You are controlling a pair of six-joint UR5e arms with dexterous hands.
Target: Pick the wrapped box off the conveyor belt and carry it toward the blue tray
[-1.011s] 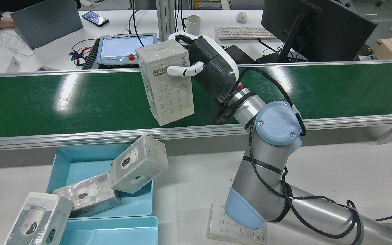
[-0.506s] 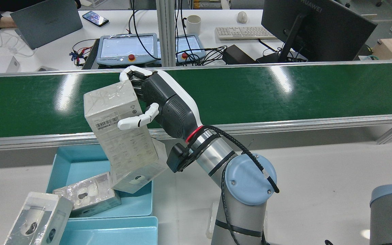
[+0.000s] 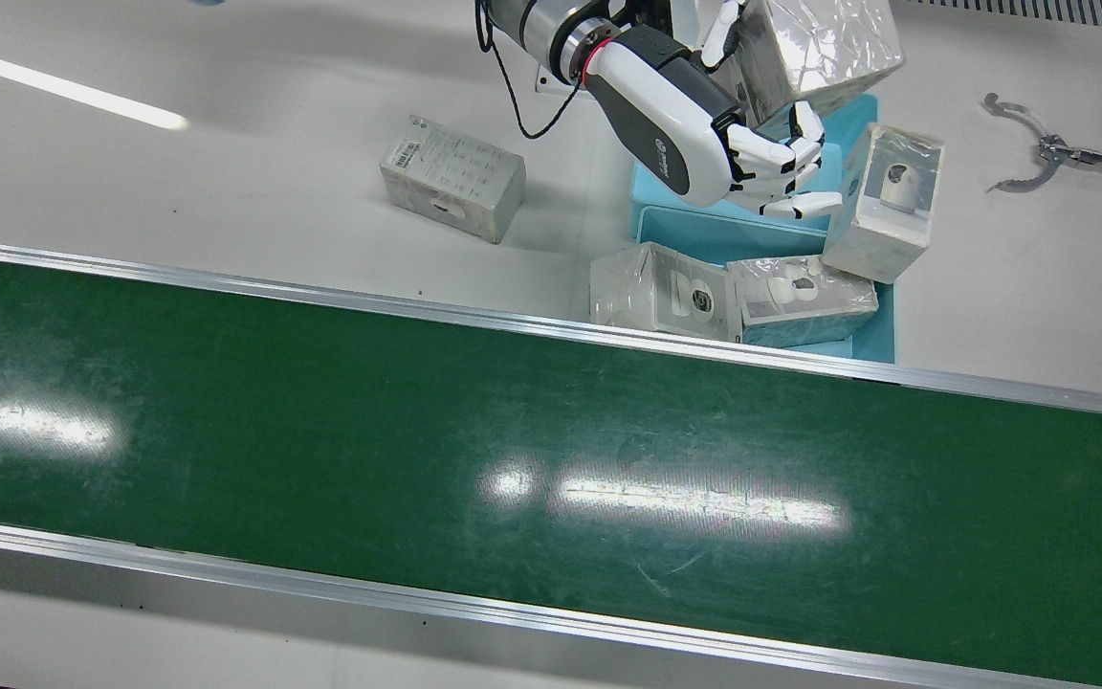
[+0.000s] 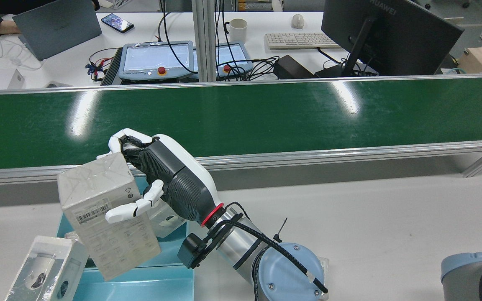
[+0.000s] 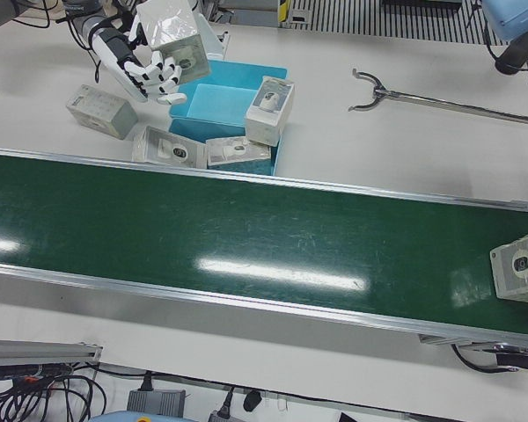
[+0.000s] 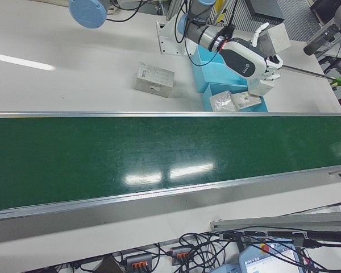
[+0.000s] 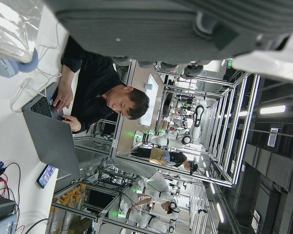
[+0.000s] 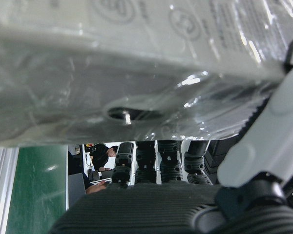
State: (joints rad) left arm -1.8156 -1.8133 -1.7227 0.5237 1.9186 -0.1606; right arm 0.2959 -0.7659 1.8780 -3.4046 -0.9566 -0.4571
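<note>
Fingers (image 4: 129, 210) of the right hand (image 4: 161, 184) are wrapped around the wrapped box (image 4: 103, 221), the thumb across its barcoded face and the other fingers curled over the far edge, so the box hangs tilted in the air, clear of the conveyor belt (image 4: 266, 113). In the rear view it sits above the near end of the blue tray (image 4: 140, 284), on the robot's side of the belt. The front view shows the same grasp from above, with the box at the top edge over the tray's far corner and the white back of the hand facing the camera. The right hand view is filled by the crinkled film of the box pressed close against the palm. Three more film-wrapped boxes are in or against the tray: one (image 3: 663, 290) at the belt's rail, one (image 3: 800, 299) lying flat just beside it, and one (image 3: 886, 201) standing tilted on the tray's edge. A further box (image 3: 452, 189) lies on the white table, well apart from the tray, and another (image 5: 521, 264) rides the belt far along toward its end. A long grabber tool (image 3: 1029, 153) lies on the table beyond the tray. The left hand (image 7: 161, 24) shows only as a dark palm in its own view; whether its fingers are spread or curled cannot be told.
</note>
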